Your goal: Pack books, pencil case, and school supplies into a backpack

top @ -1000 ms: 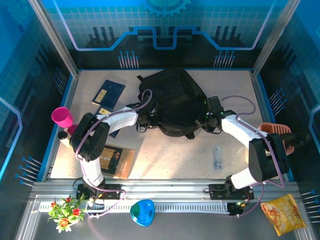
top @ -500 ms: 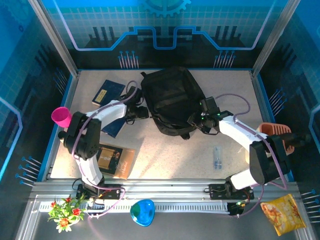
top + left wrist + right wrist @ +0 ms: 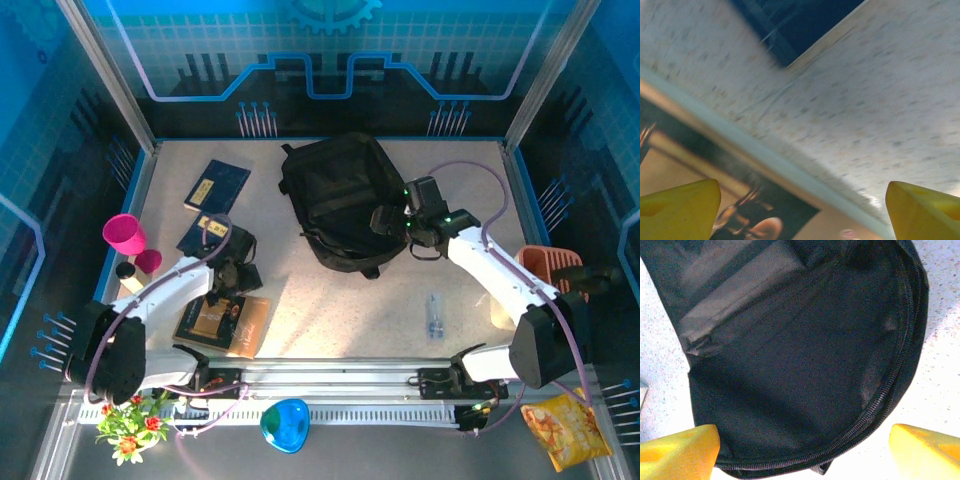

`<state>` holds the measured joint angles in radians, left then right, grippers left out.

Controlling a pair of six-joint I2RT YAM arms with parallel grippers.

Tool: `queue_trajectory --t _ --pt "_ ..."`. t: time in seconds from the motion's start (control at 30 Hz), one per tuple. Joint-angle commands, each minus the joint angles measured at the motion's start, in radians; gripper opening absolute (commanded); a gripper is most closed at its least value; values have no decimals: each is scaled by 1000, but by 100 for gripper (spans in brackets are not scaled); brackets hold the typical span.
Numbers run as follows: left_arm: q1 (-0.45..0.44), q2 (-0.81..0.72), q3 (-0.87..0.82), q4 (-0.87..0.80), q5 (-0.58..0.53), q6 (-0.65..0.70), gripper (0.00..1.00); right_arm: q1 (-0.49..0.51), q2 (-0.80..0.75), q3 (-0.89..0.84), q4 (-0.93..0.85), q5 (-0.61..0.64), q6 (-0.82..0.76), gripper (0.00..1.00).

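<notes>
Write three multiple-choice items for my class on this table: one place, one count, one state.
1. The black-and-tan book lies: A on the backpack; B below the left tool; C right of the backpack.
2. Navy books on the table: A one; B two; C four.
3. The right tool is: A open over the backpack; B shut, empty; C shut on a book.
Key: B, the left wrist view looks down on it; B, both lie left of the backpack; A, fingers spread, nothing between.
</notes>
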<state>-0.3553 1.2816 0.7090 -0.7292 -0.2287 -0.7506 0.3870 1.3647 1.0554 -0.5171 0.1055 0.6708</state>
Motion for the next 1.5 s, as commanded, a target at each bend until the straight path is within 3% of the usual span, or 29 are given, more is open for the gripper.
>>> queue_trajectory --t 0.0,0.17,0.27,0.57,0.8,1.0,1.23,1.47 --pt "4 -4 -30 14 0 -71 86 27 28 27 -17 1 -29 88" --pt "-5 93 -50 159 128 -38 75 39 50 26 6 -17 -7 88" --pt "-70 159 -32 226 188 -54 72 41 44 22 11 -11 -1 88" --pt "-292 377 138 396 327 -103 72 40 4 -9 23 20 22 88" --pt "-335 479 308 409 384 -61 73 42 -16 -18 22 14 8 88" --pt "-252 307 251 316 316 -82 81 115 -2 21 25 -29 -97 85" --pt "-65 44 31 250 283 -150 87 341 164 141 28 -40 -196 71" --pt "62 -141 -140 253 306 -217 79 504 409 295 2 -39 -226 51"
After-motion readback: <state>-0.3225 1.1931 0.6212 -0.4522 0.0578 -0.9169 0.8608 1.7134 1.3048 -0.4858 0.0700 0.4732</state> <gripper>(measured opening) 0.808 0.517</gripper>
